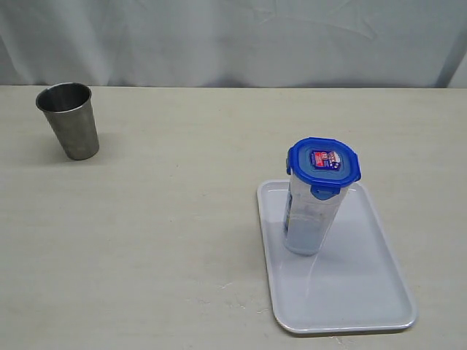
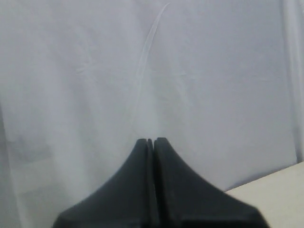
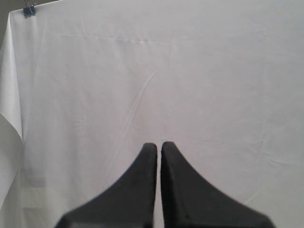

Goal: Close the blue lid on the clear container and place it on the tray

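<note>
Clear container (image 1: pixel 309 222) upright on tray (image 1: pixel 365 288), steel cup (image 1: pixel 69 120) well apart

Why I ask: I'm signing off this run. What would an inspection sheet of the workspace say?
Surface: pale beige table, no spills seen.
Job's things: clear container upright on the tray, blue lid sitting on top.
Clutter: steel cup, upright, far left, away from the tray.
Grippers: left gripper shut, empty; right gripper shut, empty; both face the cloth backdrop.
Cables: nothing seen.
Surroundings: white cloth backdrop, a clip at one corner.
</note>
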You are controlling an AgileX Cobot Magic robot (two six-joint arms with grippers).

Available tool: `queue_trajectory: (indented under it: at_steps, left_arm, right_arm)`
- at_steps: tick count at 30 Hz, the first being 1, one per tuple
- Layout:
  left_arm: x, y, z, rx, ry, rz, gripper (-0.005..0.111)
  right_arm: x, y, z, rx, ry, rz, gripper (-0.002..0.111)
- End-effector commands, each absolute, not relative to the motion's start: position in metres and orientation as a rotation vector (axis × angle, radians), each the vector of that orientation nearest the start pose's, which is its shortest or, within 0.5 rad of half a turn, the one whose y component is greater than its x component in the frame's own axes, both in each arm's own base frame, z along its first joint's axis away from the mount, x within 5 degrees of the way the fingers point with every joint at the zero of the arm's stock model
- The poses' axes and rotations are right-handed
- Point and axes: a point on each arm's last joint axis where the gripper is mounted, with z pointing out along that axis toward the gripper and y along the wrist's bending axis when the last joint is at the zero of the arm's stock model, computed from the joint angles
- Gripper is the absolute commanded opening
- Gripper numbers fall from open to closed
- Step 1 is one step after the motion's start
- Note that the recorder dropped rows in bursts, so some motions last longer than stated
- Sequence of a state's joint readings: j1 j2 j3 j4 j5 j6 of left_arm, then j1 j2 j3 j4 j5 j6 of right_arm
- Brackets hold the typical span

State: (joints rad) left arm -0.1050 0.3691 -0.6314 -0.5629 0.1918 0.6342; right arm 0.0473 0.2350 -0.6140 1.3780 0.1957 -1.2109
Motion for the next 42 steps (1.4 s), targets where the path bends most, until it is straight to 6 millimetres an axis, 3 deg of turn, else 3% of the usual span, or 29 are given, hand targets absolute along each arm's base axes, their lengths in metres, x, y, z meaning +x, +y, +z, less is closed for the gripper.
queue_trajectory:
  at_steps: [1, 7, 18, 29, 42]
  left_arm:
    - [0.060, -0.007, 0.357, 0.108, 1.348, -0.051, 0.000]
    - [0.053, -0.005, 0.315, 0.118, 1.307, -0.016, 0.000]
    - [0.042, 0.002, 0.276, 0.023, 1.288, 0.106, 0.000]
    - [0.055, 0.004, 0.221, 0.005, 1.431, 0.125, 0.000]
    - [0.055, 0.009, 0.215, -0.075, 1.461, 0.178, 0.000]
  right_arm:
    - [0.028, 0.020, 0.395, -0.112, 1.153, 0.305, 0.004]
    - [0.028, 0.020, 0.395, -0.112, 1.153, 0.305, 0.004]
    - [0.028, 0.020, 0.395, -0.112, 1.153, 0.305, 0.004]
    - [0.028, 0.020, 0.395, -0.112, 1.153, 0.305, 0.004]
    - [0.028, 0.020, 0.395, -0.112, 1.153, 0.305, 0.004]
